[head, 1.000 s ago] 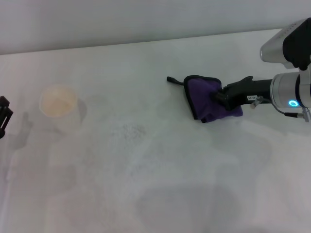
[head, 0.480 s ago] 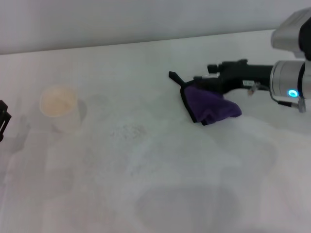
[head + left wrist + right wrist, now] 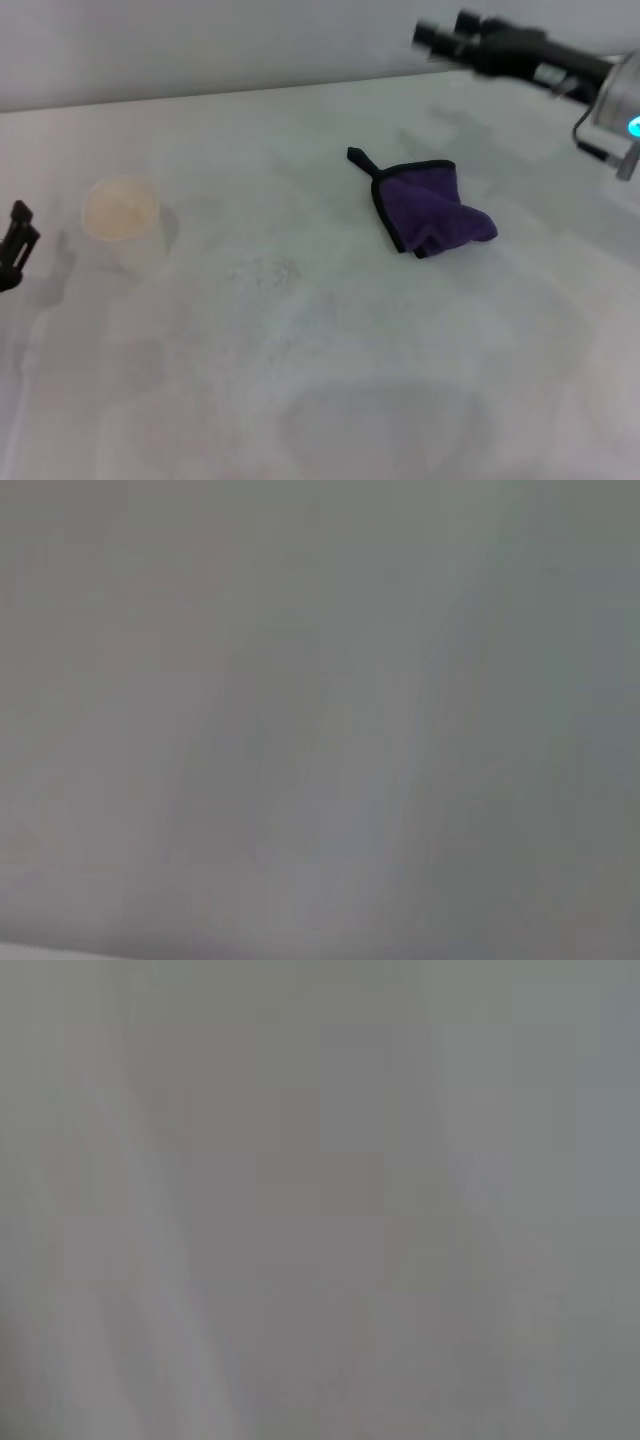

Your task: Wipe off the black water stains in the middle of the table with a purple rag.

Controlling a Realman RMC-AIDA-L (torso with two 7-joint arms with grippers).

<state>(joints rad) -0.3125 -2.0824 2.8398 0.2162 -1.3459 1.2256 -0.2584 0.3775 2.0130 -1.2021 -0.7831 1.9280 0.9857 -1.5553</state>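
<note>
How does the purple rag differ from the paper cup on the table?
The purple rag is dark, soft and lies crumpled flat, right of centre; the paper cup is pale, rigid and stands upright, open end up, on the left. The rag has black edging and a loop; the cup looks plain. Both rest untouched on the table.

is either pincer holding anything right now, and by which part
Nothing is held. The purple rag lies crumpled on the table, apart from the raised right pincer and the left pincer at the table's edge.

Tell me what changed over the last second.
The right gripper let go of the purple rag and lifted up and away toward the far edge of the table. The rag stayed crumpled where it lay; the paper cup and left gripper barely changed.
</note>
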